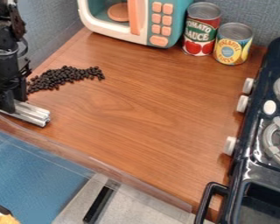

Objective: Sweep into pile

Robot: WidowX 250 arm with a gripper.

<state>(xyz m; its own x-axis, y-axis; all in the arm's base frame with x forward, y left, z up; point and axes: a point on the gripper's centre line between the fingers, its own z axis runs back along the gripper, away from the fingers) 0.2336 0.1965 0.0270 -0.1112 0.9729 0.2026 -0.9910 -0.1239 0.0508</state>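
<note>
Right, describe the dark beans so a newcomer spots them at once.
Find the teal-and-white toy microwave at the back of the wooden counter. From its lower left corner, look down and left in the camera view to a loose, elongated scatter of small round dark beans. They are many separate pieces, unlike the straight silver metal bar just below them.
</note>
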